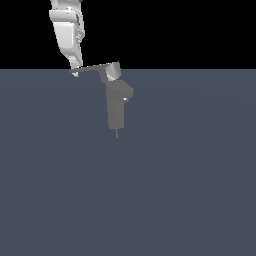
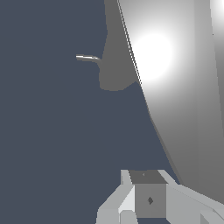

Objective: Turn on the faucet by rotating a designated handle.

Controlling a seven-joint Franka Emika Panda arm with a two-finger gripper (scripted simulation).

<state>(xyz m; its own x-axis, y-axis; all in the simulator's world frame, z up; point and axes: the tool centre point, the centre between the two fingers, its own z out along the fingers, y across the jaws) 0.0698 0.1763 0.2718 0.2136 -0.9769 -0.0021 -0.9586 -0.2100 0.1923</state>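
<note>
The robot's gripper (image 1: 75, 72) is meeting the pointed tip of the handle (image 1: 90, 68), far from its hub, where a push should be giving the most turning leverage. Whether its fingers are apart cannot be told. The faucet (image 1: 117, 107) is standing upright on the grey surface (image 1: 190, 175).

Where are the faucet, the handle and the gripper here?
faucet (image 1: 116, 107): exterior view, on its upright column.
handle (image 1: 92, 68): exterior view, on the flat lever blade.
gripper (image 1: 75, 71): exterior view, at its tips by the blade's pointed end.
</note>
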